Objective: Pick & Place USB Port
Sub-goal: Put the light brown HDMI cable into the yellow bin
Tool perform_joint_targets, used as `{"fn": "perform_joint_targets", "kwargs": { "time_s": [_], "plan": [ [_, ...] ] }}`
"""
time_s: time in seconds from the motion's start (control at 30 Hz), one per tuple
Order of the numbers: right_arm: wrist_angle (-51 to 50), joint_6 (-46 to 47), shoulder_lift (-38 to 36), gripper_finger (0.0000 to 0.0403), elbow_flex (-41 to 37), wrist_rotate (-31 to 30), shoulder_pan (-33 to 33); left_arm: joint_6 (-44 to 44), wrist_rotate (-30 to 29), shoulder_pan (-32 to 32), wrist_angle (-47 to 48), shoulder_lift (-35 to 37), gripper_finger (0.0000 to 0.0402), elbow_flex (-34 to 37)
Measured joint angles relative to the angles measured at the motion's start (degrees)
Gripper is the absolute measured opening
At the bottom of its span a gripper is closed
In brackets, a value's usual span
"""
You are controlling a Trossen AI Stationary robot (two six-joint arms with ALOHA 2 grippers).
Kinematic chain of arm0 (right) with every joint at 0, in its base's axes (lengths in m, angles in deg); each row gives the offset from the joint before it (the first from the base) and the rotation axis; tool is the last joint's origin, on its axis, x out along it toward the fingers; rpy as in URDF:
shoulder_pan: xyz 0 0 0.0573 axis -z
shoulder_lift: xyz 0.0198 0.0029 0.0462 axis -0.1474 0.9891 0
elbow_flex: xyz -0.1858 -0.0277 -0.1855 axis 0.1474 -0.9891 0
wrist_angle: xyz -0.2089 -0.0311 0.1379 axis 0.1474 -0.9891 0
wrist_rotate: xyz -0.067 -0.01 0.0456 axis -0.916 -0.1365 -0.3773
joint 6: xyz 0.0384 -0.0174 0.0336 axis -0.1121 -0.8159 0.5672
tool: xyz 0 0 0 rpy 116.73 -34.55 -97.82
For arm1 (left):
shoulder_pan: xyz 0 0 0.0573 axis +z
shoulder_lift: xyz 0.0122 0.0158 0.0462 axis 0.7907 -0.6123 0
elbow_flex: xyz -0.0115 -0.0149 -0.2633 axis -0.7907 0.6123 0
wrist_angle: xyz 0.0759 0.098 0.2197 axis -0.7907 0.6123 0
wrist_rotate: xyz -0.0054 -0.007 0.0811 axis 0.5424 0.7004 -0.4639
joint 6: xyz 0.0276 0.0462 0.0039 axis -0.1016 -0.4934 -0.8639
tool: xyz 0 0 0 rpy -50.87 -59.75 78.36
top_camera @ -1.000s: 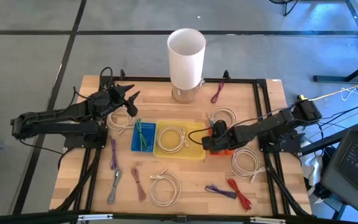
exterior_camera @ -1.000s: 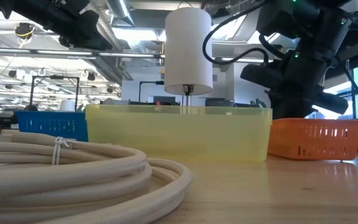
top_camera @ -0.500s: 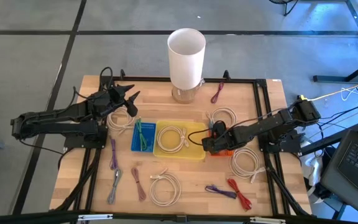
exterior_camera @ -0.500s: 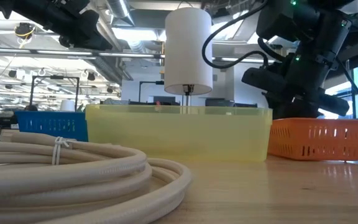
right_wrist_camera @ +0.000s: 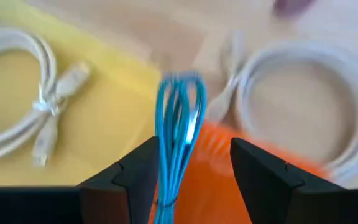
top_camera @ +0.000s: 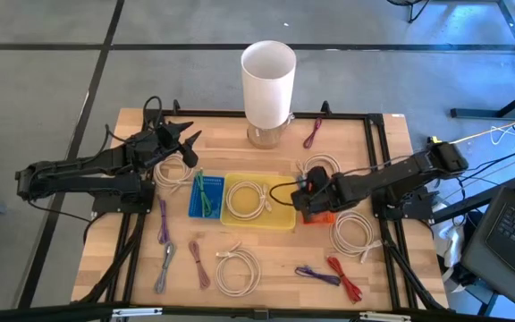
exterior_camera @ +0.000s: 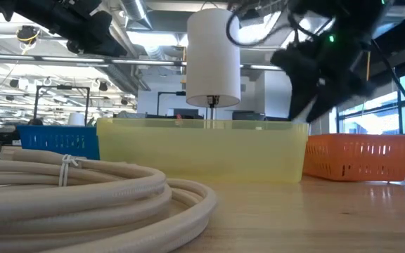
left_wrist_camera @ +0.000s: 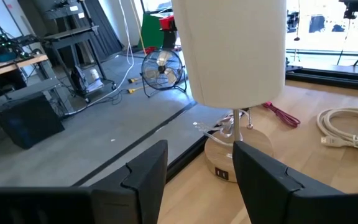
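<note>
We see a wooden table (top_camera: 257,259) on grey floor, shelving behind. Right gripper (top_camera: 308,192), fingers parted, hangs over the orange bin (top_camera: 322,215) with the blue cable (right_wrist_camera: 176,134) between them; left gripper (top_camera: 184,143) open near the lamp (top_camera: 267,85).

From my station, the white lamp (top_camera: 267,76) is my reference: a tall white cylinder shade on a thin stem with a round wooden base (left_wrist_camera: 235,155), standing at the far middle edge of the wooden table (top_camera: 275,259). A laptop (top_camera: 512,228) sits off the table, well to the lamp's right and nearer the camera side. Through the left wrist view I see grey floor beyond the lamp, with a small floor fan (left_wrist_camera: 159,64) near it and a black case (left_wrist_camera: 30,121) farther off from the lamp.
</note>
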Motion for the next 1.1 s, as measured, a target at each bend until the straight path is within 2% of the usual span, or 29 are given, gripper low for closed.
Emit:
{"fn": "perform_joint_targets", "kwargs": {
  "time_s": [0.2,0.4,0.6,0.67,0.77,0.9,1.1],
  "plan": [
    [-8.2,-9.1,-0.1,0.0201,7.5,-8.9,1.9,0.0,0.0,0.0,-0.1,0.0,0.0173,0.0],
    [-14.8,-16.8,-0.1,0.0202,11.5,-10.2,6.8,0.5,0.0,0.0,-0.1,0.0,0.0177,0.0],
    [-27.2,-18.0,0.0,0.0202,11.1,-3.8,13.9,0.6,0.0,0.0,-0.1,0.0,0.0174,0.0],
    [-28.4,-20.5,0.0,0.0202,10.2,-1.8,16.1,0.6,0.0,0.0,-0.1,0.0,0.0174,0.0],
    [-27.9,-26.5,0.0,0.0202,8.3,1.1,19.2,1.4,0.4,0.0,-0.1,0.0,0.0175,0.0],
    [-24.3,-32.8,0.0,0.0202,5.0,4.3,23.9,2.0,3.9,0.0,-0.1,0.0,0.0174,0.0],
    [-15.1,-40.4,0.0,0.0202,-0.1,9.6,32.0,2.0,6.2,0.0,-0.1,0.0,0.0169,0.0]
  ]
}}
